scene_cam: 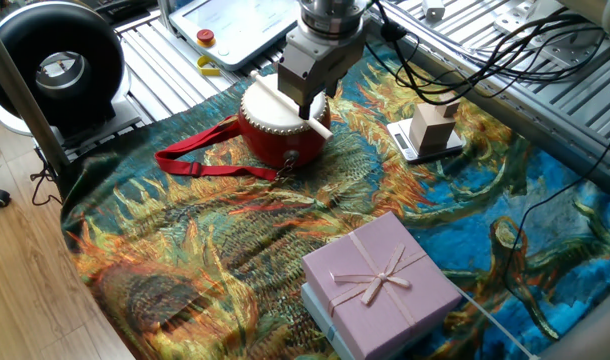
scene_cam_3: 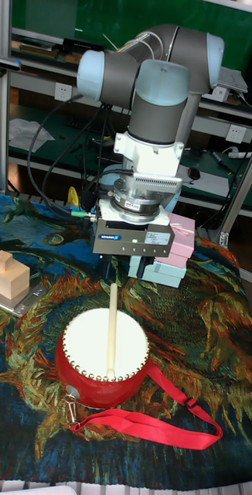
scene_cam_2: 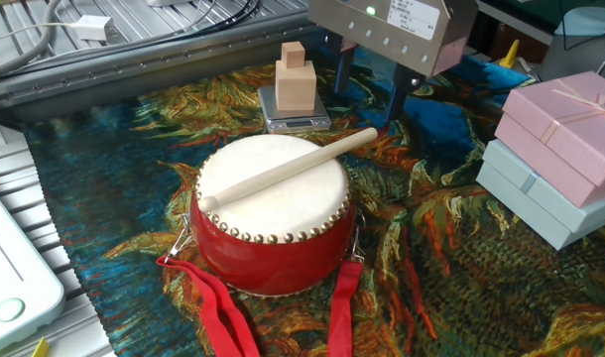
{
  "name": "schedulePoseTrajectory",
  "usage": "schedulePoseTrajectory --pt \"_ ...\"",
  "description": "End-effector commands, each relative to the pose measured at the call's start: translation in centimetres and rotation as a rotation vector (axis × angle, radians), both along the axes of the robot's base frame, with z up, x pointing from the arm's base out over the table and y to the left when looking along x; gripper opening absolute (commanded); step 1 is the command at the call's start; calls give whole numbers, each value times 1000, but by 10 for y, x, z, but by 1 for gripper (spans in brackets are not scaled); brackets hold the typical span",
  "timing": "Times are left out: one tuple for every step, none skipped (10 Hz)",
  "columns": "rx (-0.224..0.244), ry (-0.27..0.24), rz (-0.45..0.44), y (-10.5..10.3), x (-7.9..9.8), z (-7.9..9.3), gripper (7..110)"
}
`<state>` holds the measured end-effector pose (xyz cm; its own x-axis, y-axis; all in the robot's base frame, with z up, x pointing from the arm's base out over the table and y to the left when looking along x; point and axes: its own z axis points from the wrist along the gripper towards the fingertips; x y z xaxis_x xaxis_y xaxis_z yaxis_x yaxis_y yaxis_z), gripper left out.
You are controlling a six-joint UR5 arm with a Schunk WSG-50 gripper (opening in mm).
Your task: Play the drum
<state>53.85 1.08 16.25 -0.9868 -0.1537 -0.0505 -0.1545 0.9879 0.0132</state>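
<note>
1. The tool (scene_cam_2: 367,87) has its fingers spread on both sides of the stick (scene_cam_2: 288,168) end, not pinching it.
2. The stick lies across the drum (scene_cam_2: 273,213), apparently ready for gripping.
3. The drum stands on the patterned cloth (scene_cam_2: 461,288) over the worktop, strap (scene_cam: 200,162) loose.

A drum (scene_cam_2: 273,213) is set on a patterned cloth (scene_cam_2: 451,288), and a wooden stick (scene_cam_2: 288,169) is laid across its skin, one end overhanging the rim. The gripper (scene_cam_2: 367,94) is held above that overhanging end. Behind the drum, wooden blocks (scene_cam_2: 295,79) are stacked on a small scale (scene_cam_2: 293,117). Two stacked gift boxes (scene_cam_2: 555,149) are placed to the right.
</note>
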Motion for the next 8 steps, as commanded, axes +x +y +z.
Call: schedulePoseTrajectory --pt "25 28 -8 5 -7 1 66" --pt "39 48 -8 9 -12 1 66" --pt "42 62 -9 10 -15 1 66" --pt "48 75 -13 11 -18 2 66" --pt "57 86 -25 13 -21 2 66" --pt "60 88 -34 14 -21 2 66" --pt "56 80 -42 13 -20 2 66" --pt "45 70 -44 10 -17 1 66"
